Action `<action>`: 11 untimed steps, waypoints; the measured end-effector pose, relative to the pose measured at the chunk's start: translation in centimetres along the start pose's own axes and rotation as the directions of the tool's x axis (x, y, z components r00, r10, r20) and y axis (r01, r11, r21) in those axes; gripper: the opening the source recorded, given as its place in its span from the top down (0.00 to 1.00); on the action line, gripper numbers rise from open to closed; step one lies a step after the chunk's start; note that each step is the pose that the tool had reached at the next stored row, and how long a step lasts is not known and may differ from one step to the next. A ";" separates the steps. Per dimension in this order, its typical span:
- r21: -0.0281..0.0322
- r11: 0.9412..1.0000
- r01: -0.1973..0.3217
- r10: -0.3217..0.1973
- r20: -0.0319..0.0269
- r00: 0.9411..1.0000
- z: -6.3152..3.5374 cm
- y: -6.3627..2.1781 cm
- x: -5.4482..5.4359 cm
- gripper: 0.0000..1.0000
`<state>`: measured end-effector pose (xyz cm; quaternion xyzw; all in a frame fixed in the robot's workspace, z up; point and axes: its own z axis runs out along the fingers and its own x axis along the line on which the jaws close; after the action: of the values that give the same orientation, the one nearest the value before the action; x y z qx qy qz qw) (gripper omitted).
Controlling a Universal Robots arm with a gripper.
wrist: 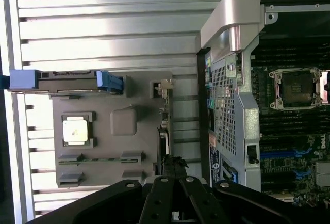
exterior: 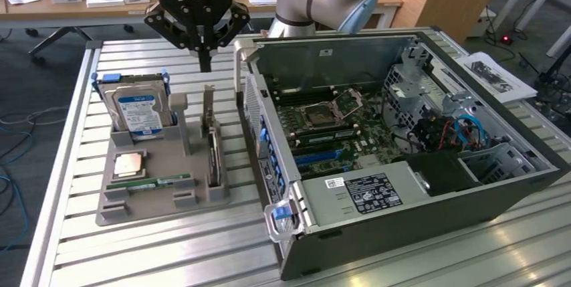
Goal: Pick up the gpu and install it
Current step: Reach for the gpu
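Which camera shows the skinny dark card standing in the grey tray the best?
The exterior view. There the thin, flat, dark grey-black expansion card with its metal end bracket stands on edge in the grey plastic tray, showing its side. The wrist view looks down on it, so you see just its narrow top edge.

Hard drive (exterior: pixel 140 112) (blue-labelled) stands in grey tray (exterior: pixel 147 217).

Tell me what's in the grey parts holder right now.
In the holder: the hard drive upright, the CPU lying flat, the memory stick on its long edge, and the gpu on edge nearest the case. The lower edges of drive and gpu are hidden in their slots.
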<state>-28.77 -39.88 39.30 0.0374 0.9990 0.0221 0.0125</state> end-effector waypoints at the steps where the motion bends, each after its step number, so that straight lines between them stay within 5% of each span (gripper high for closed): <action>1: 0.000 1.000 0.000 0.000 0.000 1.000 0.00 -0.01 0.0 0.89; 11: 0.000 1.000 0.000 0.000 0.000 1.000 -0.05 -1.21 0.0 0.89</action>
<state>-28.81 -41.10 39.30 0.0374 0.9990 0.0221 0.0125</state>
